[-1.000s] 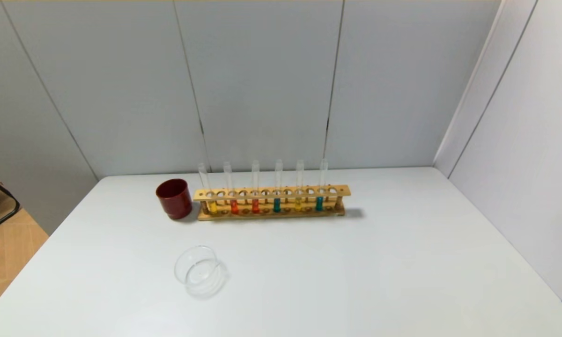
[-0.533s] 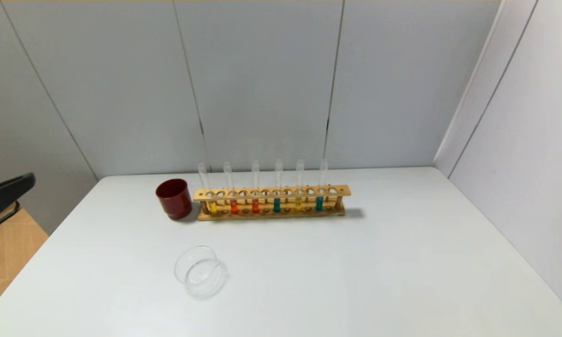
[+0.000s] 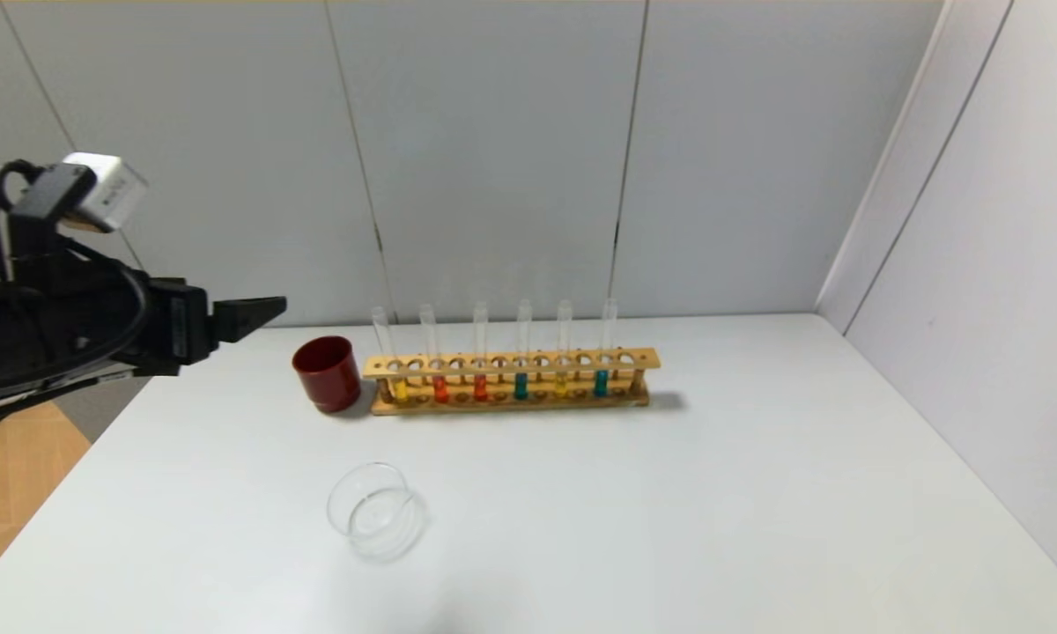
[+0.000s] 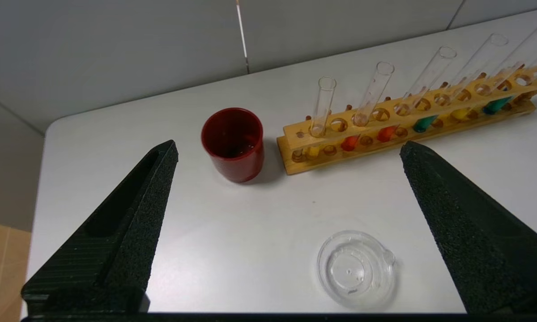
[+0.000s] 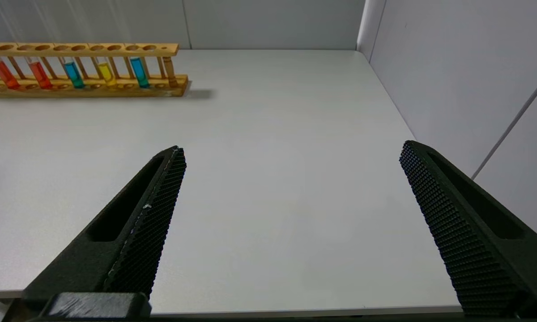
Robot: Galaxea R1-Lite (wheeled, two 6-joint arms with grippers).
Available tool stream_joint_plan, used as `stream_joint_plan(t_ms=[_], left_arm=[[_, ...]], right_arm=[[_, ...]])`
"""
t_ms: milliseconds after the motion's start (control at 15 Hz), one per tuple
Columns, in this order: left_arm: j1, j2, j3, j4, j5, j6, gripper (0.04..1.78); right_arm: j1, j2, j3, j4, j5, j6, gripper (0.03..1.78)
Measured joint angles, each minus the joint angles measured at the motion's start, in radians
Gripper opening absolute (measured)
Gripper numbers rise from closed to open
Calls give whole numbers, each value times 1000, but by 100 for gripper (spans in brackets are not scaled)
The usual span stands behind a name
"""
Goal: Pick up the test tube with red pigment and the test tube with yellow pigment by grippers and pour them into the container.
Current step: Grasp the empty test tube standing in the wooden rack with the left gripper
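Observation:
A wooden rack (image 3: 511,379) at the back of the table holds several upright tubes. From its left end stand a test tube with yellow pigment (image 3: 399,388), two with red pigment (image 3: 440,388) (image 3: 480,387), a teal one, a paler yellow one (image 3: 561,385) and another teal one. The clear glass container (image 3: 376,512) sits in front, nearer me. My left gripper (image 3: 260,312) hovers at the left, above the table, open and empty. In the left wrist view the left gripper (image 4: 289,144) frames the container (image 4: 355,268). The right gripper (image 5: 291,147) is open over bare table.
A dark red cup (image 3: 327,374) stands just left of the rack, also seen as the red cup (image 4: 232,138) in the left wrist view. Grey walls close the back and the right side. The white table (image 3: 757,493) ends at the left above a wooden floor.
The left arm has swung in from the left edge of the head view, reaching right toward the red cup. The tubes, the rack and the container have not moved.

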Motion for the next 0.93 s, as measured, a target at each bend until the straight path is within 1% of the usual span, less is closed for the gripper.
stream_joint_plan(t_ms=[333,733,933], left_arm=[[-39,246,-38,-179,0,-5,175],[-55,454,-105,-247,-2,-21,175],[-60,521,-148,-251,-4,-47,175]], right_arm=[[0,0,0,0,0,0,175],[0,0,0,0,0,0,175],[0,0,0,0,0,0,175]])
